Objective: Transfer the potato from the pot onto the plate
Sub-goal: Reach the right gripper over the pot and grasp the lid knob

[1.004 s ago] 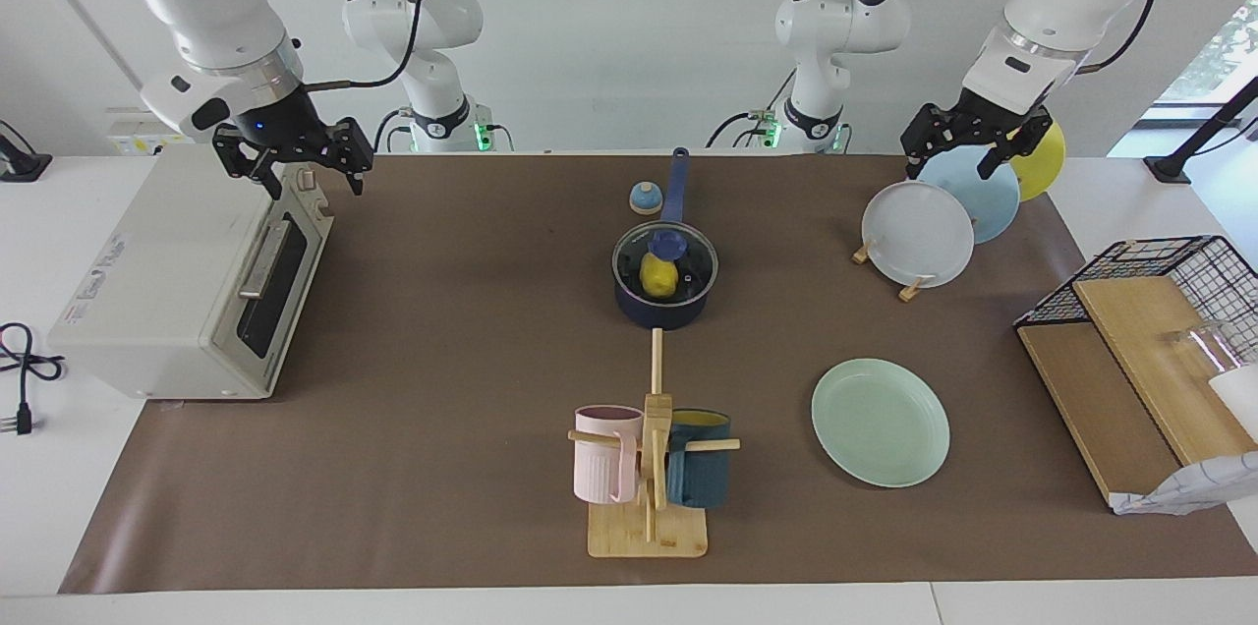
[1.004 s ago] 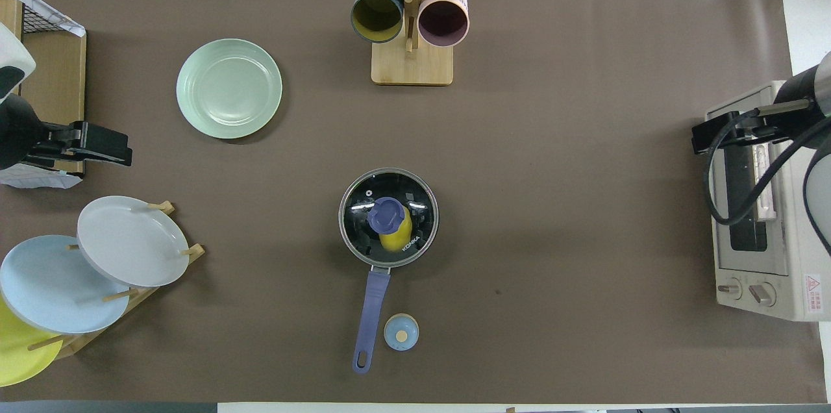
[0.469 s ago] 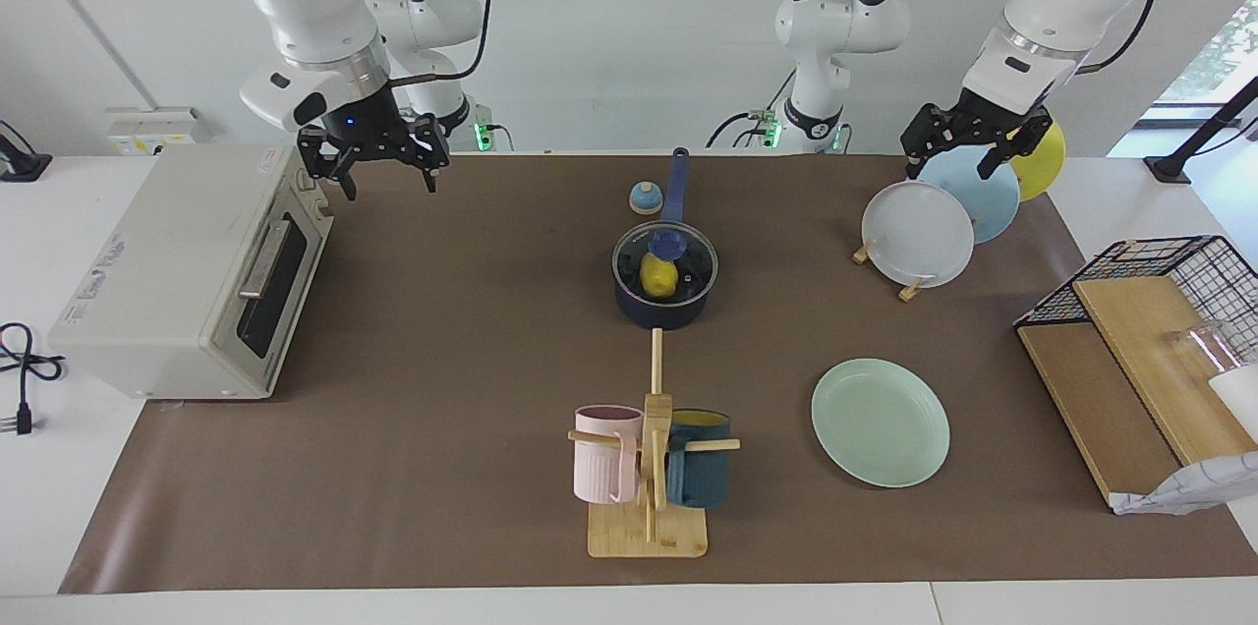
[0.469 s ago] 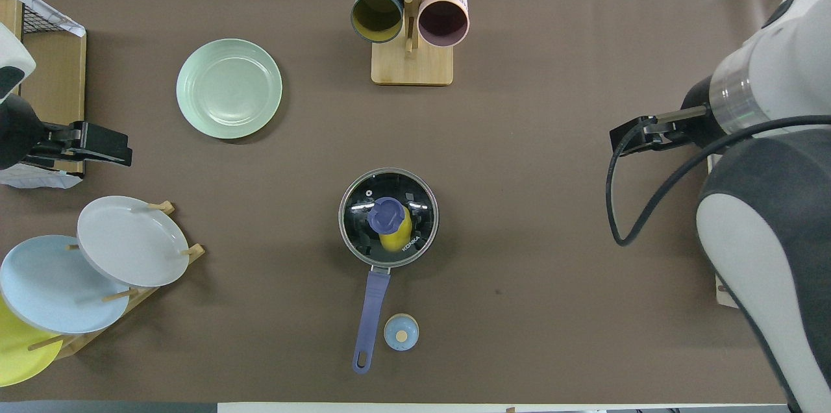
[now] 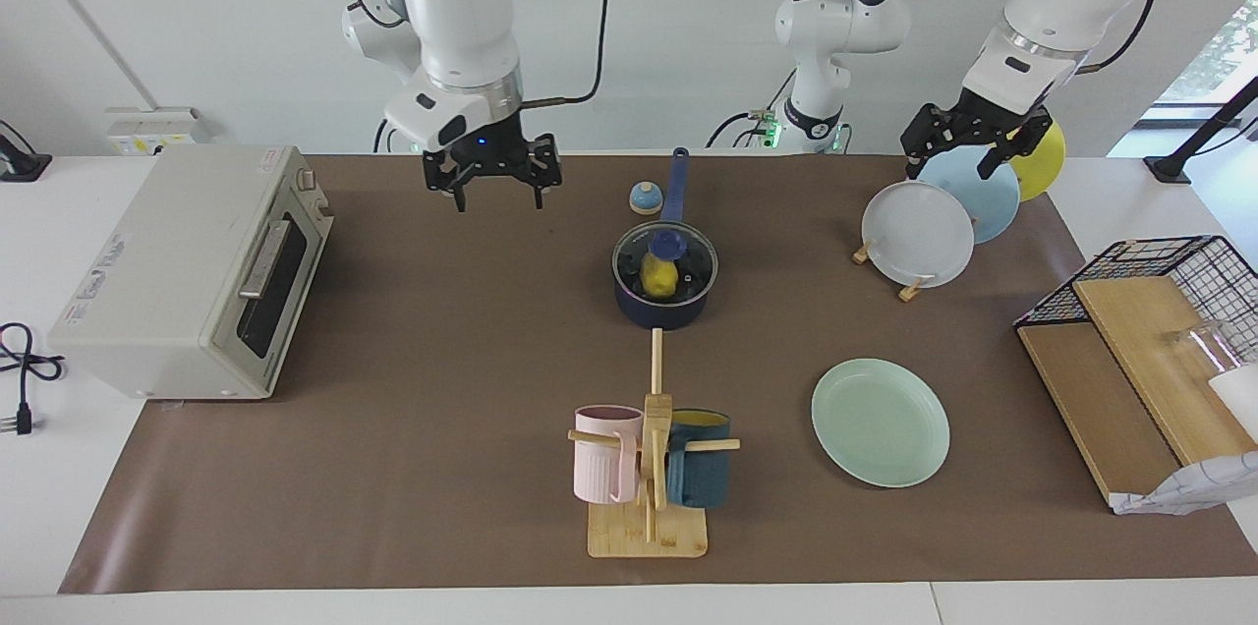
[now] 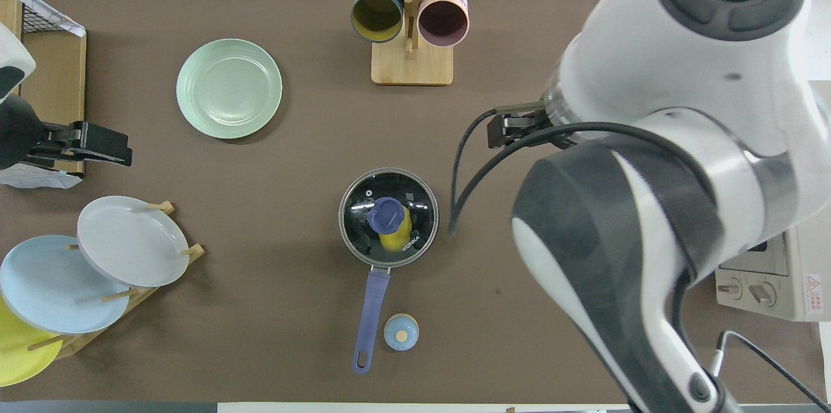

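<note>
The dark navy pot (image 5: 664, 312) stands mid-table with a glass lid (image 5: 688, 263) and blue knob on it. Its long blue handle (image 6: 371, 309) points toward the robots. The yellow potato (image 5: 658, 280) lies inside and shows through the lid, also in the overhead view (image 6: 397, 239). The mint-green plate (image 5: 880, 422) lies bare, farther from the robots, toward the left arm's end (image 6: 228, 88). My right gripper (image 5: 499, 200) is open and empty, up in the air beside the pot toward the right arm's end (image 6: 505, 132). My left gripper (image 5: 966, 156) is open and waits over the plate rack.
A toaster oven (image 5: 187, 271) stands at the right arm's end. A mug tree (image 5: 649, 468) with a pink and a dark blue mug stands farther out than the pot. A rack of plates (image 5: 919, 234), a small blue round piece (image 5: 645, 198) and a wire basket with boards (image 5: 1140, 340) are also there.
My right arm has swung from over the toaster oven toward the pot, gripper still open. The left arm, pot, lid and potato have not moved.
</note>
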Robot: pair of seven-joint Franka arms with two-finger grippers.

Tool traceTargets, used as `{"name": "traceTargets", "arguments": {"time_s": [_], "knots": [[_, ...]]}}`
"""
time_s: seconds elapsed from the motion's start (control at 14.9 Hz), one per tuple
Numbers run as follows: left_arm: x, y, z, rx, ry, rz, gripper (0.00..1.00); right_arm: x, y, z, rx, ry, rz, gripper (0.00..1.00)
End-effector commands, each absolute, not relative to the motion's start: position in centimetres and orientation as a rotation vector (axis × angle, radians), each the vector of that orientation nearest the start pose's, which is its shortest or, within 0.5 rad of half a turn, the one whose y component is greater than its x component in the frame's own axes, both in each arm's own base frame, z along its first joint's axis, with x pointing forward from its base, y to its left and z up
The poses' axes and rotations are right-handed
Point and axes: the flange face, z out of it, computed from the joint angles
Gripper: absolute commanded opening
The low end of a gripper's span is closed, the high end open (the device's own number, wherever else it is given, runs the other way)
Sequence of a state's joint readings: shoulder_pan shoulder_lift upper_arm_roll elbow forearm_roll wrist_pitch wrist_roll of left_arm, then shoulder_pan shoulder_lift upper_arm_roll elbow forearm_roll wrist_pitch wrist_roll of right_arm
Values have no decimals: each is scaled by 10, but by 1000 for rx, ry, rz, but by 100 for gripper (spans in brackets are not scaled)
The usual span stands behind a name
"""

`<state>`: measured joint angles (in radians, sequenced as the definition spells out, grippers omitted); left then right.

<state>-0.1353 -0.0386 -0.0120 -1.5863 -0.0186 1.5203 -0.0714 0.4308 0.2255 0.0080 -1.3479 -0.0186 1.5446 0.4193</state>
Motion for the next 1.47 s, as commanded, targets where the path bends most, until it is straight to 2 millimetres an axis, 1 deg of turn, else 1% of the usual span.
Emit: {"name": "traceTargets", "arguments": {"time_s": [0.0,0.07,0.13,0.2,0.27,0.33,0.4,0.54,0.6,0.74,0.8,0.87,1.0,1.14,1.21,1.27,1.34,1.41], "knots": [[526,-78,635,-3151,117,36,100,557,334,576,-3127,61,-17,100],[526,-77,634,-3151,114,39,100,550,364,565,-3110,102,-46,100],[526,-77,635,-3152,114,36,100,543,389,560,-3084,123,-81,100],[526,-77,634,-3151,114,39,100,541,398,559,-3066,123,-114,100],[526,-78,634,-3151,117,39,100,540,400,552,-3065,123,-111,100],[526,-78,635,-3151,117,36,100,535,404,541,-3071,109,-102,100],[526,-78,634,-3151,117,39,100,521,412,531,-3069,77,-103,100],[526,-78,635,-3151,117,36,100,499,409,501,-3063,47,-123,100],[526,-78,634,-3151,117,39,100,488,412,489,-3056,23,-133,100],[526,-77,634,-3152,114,36,100,482,408,479,-3063,7,-130,100],[526,-78,634,-3151,117,39,100,478,417,474,-3073,-23,-132,100],[526,-78,635,-3151,117,36,100,470,433,460,-3093,-77,-126,100],[526,-78,634,-3151,117,39,100,473,431,453,-3121,-107,-159,100],[526,-78,634,-3151,117,36,100,474,432,452,-3121,-107,-159,100],[526,-78,634,-3151,117,39,100,472,438,444,-3125,-126,-167,100],[526,-77,635,-3152,114,34,100,474,443,431,-3132,-143,-163,100],[526,-77,635,-3152,114,36,100,478,441,425,-3139,-149,-166,100],[525,-78,635,-3151,117,36,100,480,440,425,-3136,-172,-174,100]]}}
